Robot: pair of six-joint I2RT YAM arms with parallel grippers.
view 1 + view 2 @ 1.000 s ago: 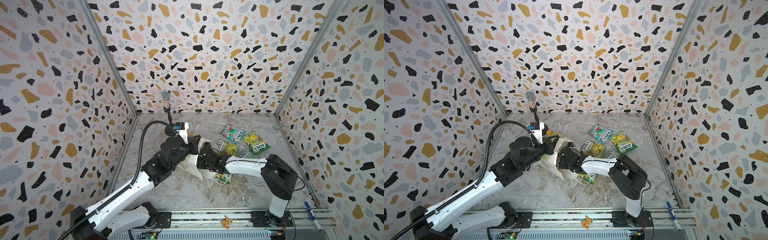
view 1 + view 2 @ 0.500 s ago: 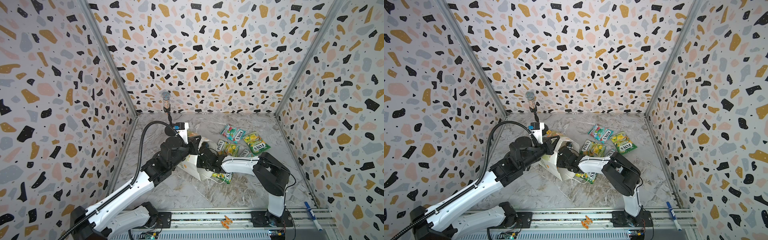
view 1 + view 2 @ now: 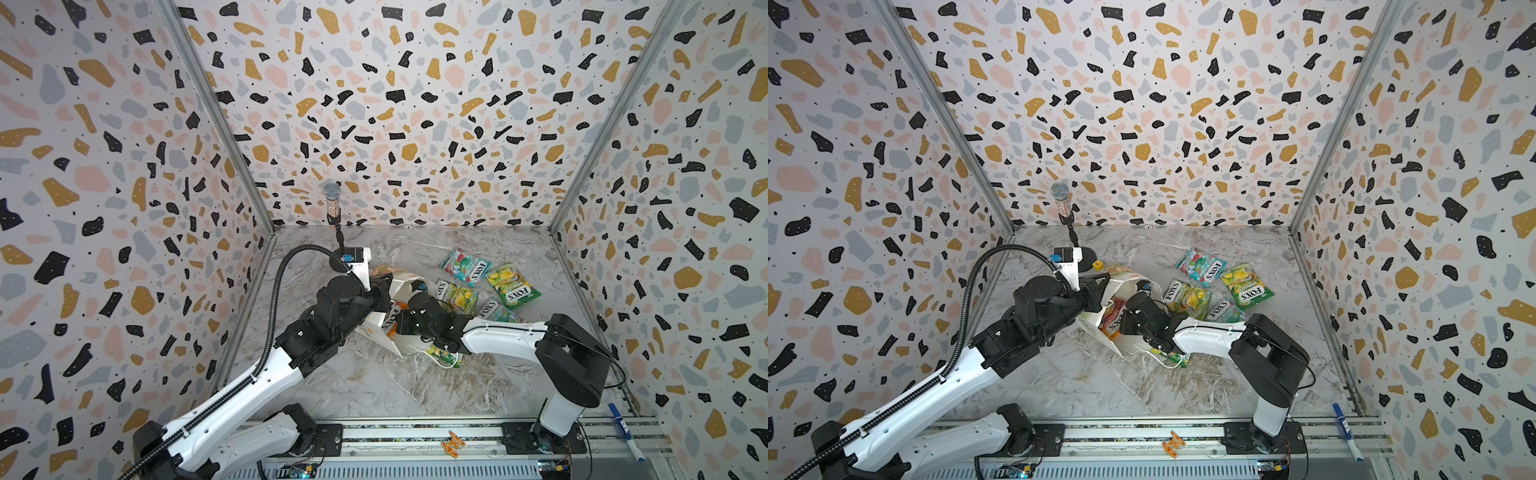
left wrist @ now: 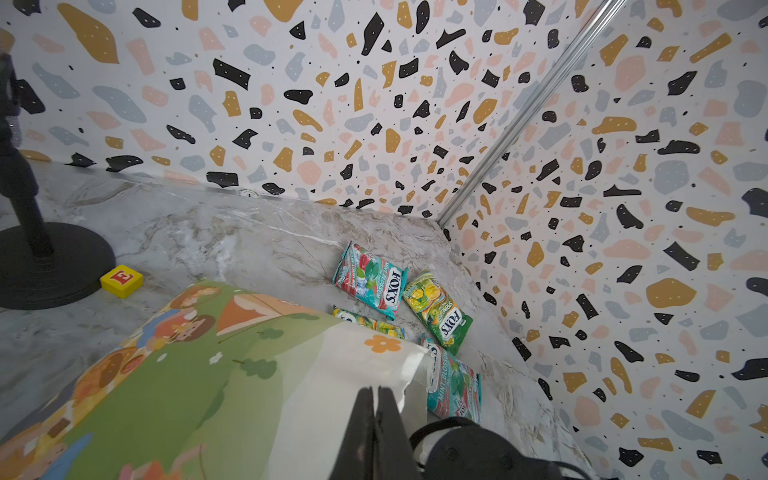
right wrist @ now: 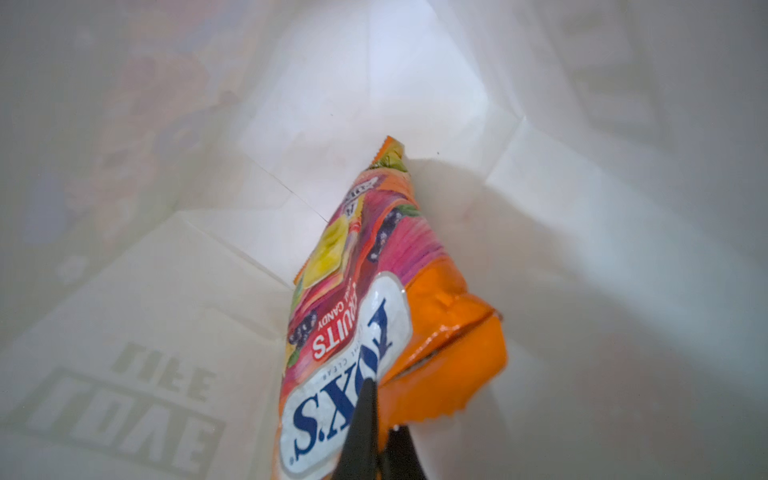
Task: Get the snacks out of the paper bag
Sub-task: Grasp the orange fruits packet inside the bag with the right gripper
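Gleaming orange-red, the crinkled packet sits inside the white paper bag.

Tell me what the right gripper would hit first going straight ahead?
Shut on the orange-red packet, the right gripper points deeper into the paper bag; likely its creased white inner end comes first.

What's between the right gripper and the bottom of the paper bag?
The orange-red FOX'S packet: the right gripper is shut on its near end, and it stretches toward the paper bag's folded bottom. The right wrist view shows this.
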